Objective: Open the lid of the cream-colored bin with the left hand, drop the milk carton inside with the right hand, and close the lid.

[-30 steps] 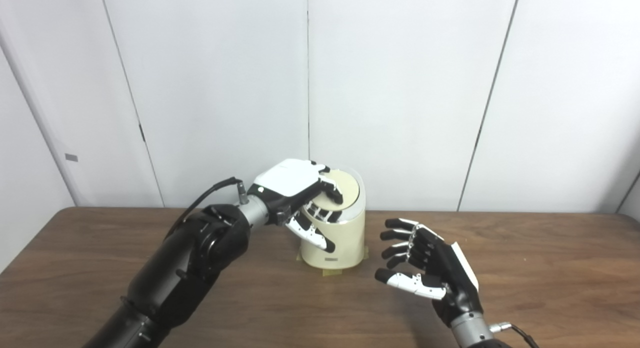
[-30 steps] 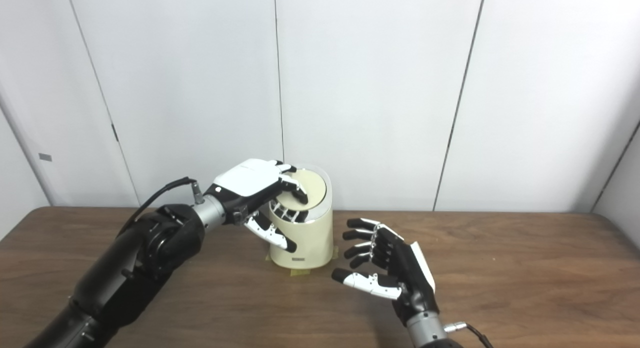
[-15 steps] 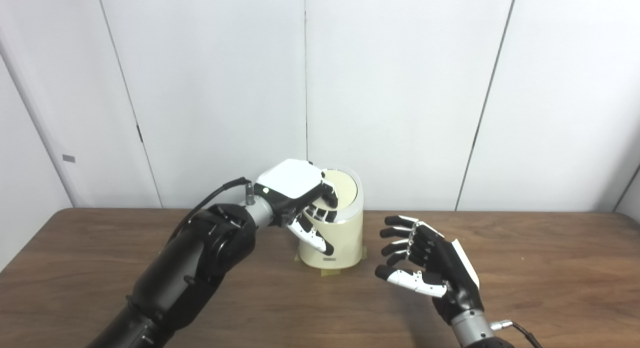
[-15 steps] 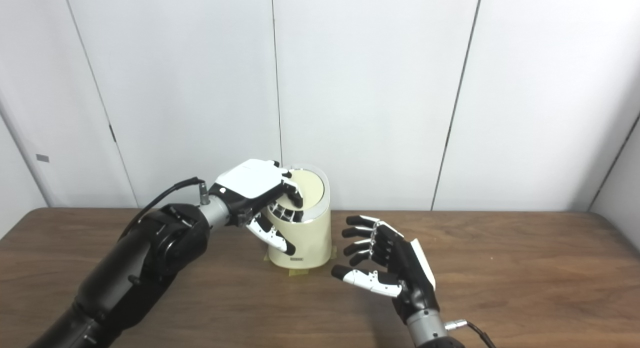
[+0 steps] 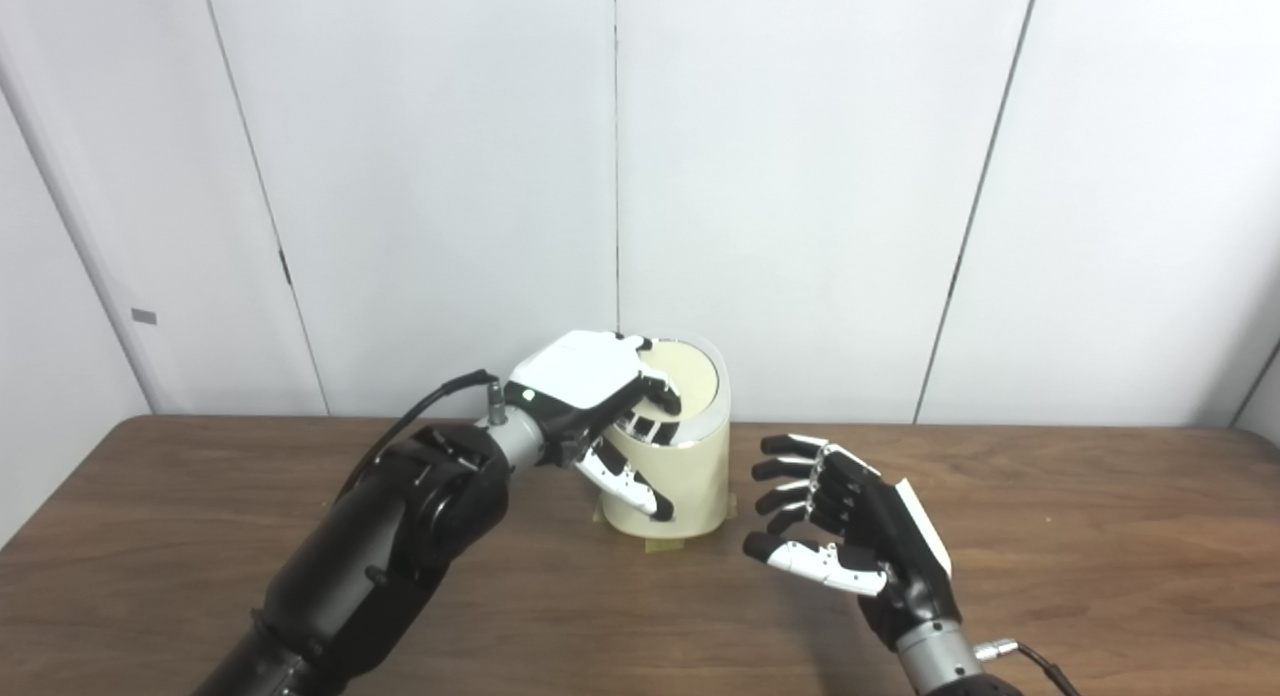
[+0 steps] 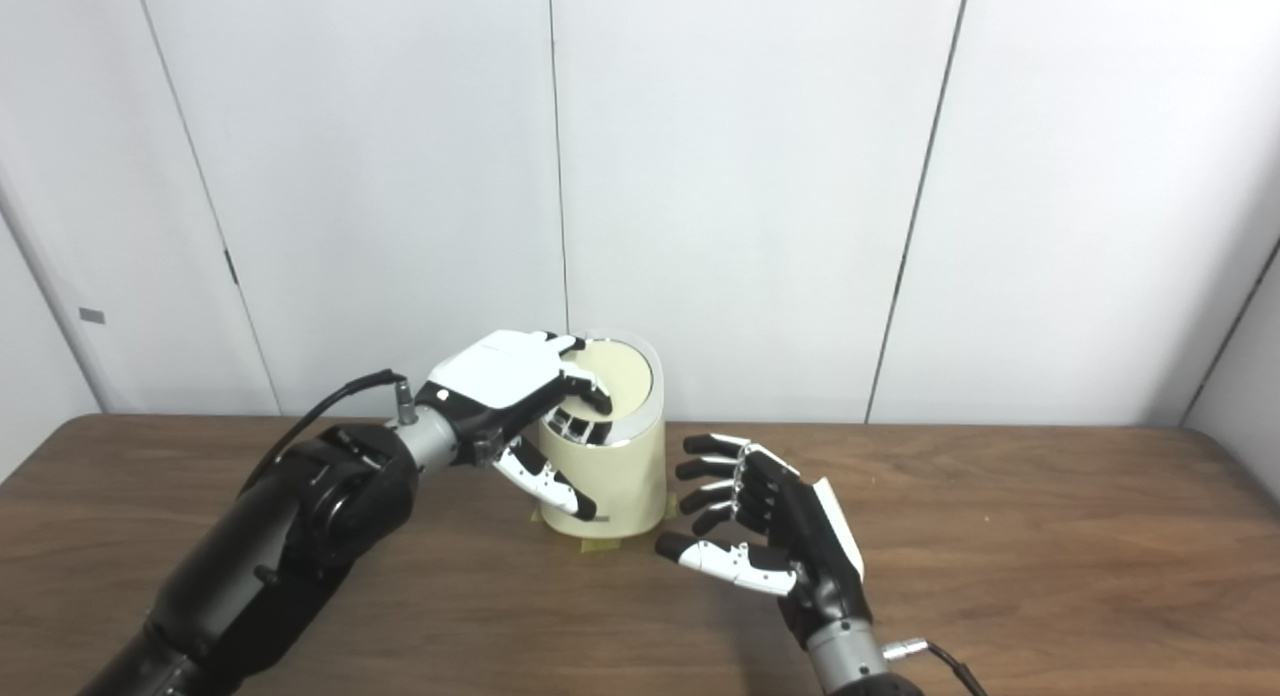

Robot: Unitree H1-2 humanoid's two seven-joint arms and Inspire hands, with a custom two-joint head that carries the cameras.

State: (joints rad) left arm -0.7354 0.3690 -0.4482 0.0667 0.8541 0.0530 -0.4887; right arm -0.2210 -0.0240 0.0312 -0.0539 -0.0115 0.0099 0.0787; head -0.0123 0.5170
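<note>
The cream-colored bin (image 5: 690, 486) stands at the back middle of the table, its round lid (image 5: 692, 374) tilted toward me inside a shiny rim. My left hand (image 5: 585, 381) lies over the lid's near edge, fingers bent onto the lid and thumb stretched down the bin's front, gripping nothing. My right hand (image 5: 850, 526) hovers just right of the bin, palm facing it, fingers spread and empty. No milk carton shows in either view.
Strips of tape (image 5: 660, 546) show under the bin's base. The brown wooden table (image 5: 1100, 536) runs wide to both sides. White wall panels (image 5: 800, 176) stand close behind the bin.
My left hand has sunk a little and its fingers have drawn back toward the lid's near edge. The right hand has drifted slightly left toward the bin.
</note>
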